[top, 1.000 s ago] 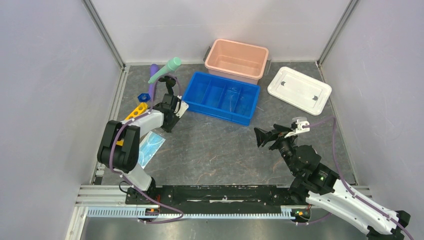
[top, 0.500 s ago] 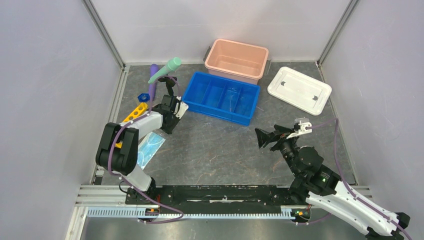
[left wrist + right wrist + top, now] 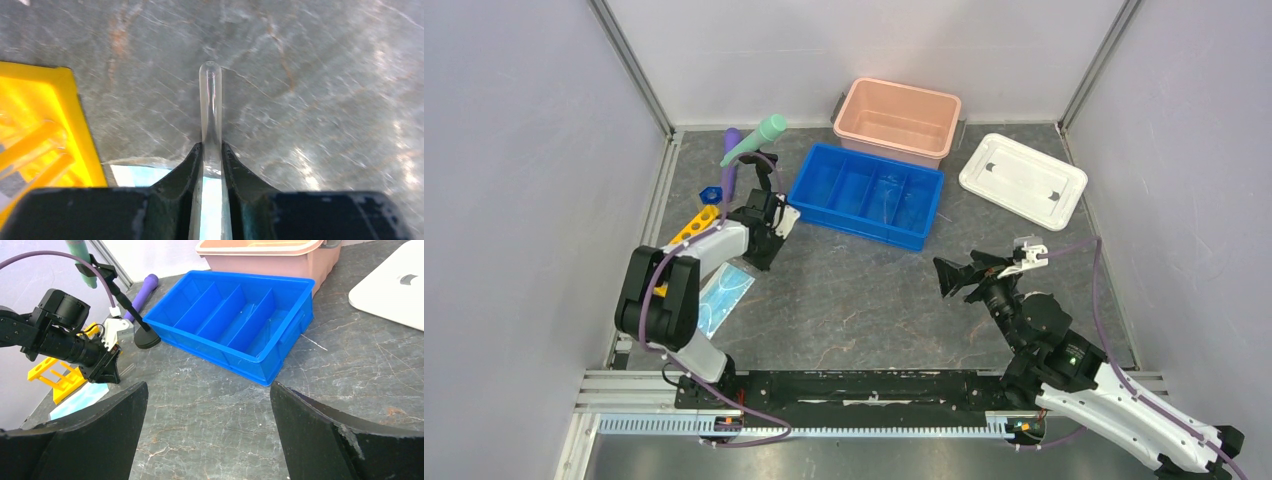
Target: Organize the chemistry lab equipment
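My left gripper [image 3: 212, 150] is shut on a clear glass tube [image 3: 210, 105] that sticks out past the fingertips, low over the grey floor. In the top view this gripper [image 3: 759, 245] sits between the yellow holed rack [image 3: 694, 225] and the blue divided tray [image 3: 856, 229]. The light-blue mask [image 3: 722, 292] lies just near of it. A mint-green tube [image 3: 754, 138], clamped on the black clamp stand [image 3: 146, 340], a purple tube [image 3: 730, 160] and a tiny blue hexagonal base are at the back left. My right gripper [image 3: 952, 275] is open and empty over bare floor.
The pink bin [image 3: 944, 101] stands behind the blue tray, and its white lid [image 3: 1022, 180] lies at the back right. A thin pale rod [image 3: 312, 341] lies on the floor by the tray's right end. Walls close in on the left, right and back.
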